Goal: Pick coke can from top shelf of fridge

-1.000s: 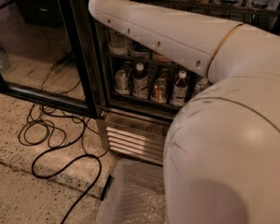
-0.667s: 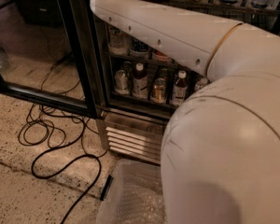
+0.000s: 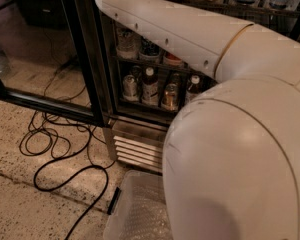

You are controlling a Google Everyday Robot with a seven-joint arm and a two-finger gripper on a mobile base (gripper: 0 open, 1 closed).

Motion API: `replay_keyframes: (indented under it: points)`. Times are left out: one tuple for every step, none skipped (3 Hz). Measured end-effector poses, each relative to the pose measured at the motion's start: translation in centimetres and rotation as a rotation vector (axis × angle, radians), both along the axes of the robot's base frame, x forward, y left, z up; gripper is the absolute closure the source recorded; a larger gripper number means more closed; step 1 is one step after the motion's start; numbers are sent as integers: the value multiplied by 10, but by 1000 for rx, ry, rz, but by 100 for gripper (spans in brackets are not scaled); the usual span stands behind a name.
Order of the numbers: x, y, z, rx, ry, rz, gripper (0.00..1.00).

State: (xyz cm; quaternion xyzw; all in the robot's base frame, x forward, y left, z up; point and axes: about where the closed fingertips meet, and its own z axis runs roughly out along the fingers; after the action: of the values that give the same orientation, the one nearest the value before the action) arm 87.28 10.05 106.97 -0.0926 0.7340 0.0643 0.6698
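The fridge (image 3: 108, 59) stands open ahead of me, its black-framed glass door (image 3: 40, 49) swung out to the left. My white arm (image 3: 180, 34) crosses in front of the shelves and leaves the frame at the top left. The gripper is out of view. A wire rack (image 3: 225, 6) at the very top of the frame carries several bottles and cans, cut off by the frame edge. I cannot make out a coke can among them. I cannot tell whether this rack is the top shelf.
Lower racks hold several bottles (image 3: 150, 86) and tubs (image 3: 126, 44). A louvred steel grille (image 3: 137, 151) runs along the fridge base. Black cables (image 3: 55, 149) loop on the speckled floor. A clear plastic bin (image 3: 140, 209) sits on the floor in front.
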Motion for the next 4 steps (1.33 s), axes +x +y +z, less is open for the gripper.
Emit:
replay_keyframes:
  points:
    - [9,-2,0,-12,-5,-10,27]
    - [7,-3,0,-14,-4,-11,26]
    - [8,-4,-3,-18,-1,-16,26]
    - [9,-6,-6,-24,3,-22,26]
